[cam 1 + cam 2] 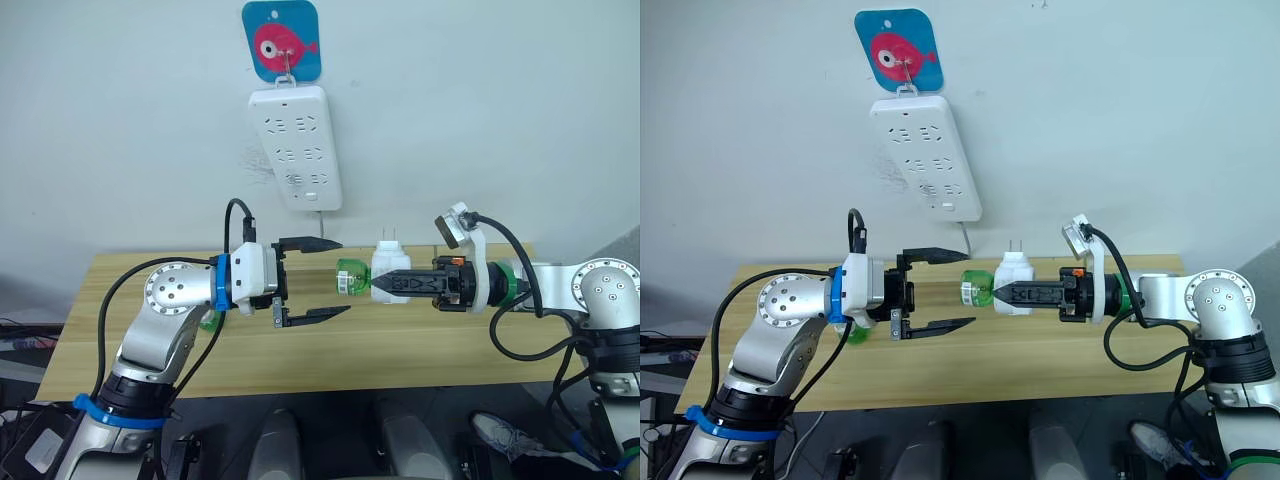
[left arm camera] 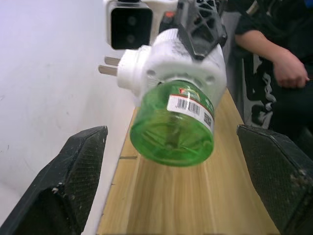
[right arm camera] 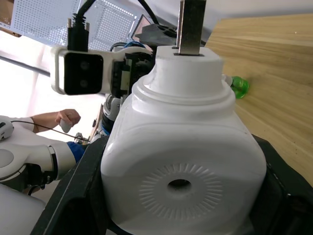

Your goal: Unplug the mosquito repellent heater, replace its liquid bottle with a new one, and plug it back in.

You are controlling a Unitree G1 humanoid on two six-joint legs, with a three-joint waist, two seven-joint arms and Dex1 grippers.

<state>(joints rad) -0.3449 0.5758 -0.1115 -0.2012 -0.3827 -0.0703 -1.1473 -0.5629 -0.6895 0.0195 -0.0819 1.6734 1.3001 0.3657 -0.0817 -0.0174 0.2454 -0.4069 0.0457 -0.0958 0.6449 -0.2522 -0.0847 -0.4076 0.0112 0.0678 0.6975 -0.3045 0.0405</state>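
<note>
Currently mid bottle swap: right gripper [image 1: 378, 285] clamps the unplugged mosquito repellent heater [image 1: 390, 272]; left gripper [image 1: 333, 277] gapes empty around its green liquid bottle [image 1: 350, 275]. Next: close, unscrew.

Long white multi-socket power strip [image 1: 297, 147] hangs on wall below blue fish-print hook plate [image 1: 281, 39]; light wooden table [image 1: 330, 355] beneath.

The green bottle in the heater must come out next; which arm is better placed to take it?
Probably left. The left gripper is open, facing the green bottle, while the right gripper is shut on the mosquito repellent heater.
</note>
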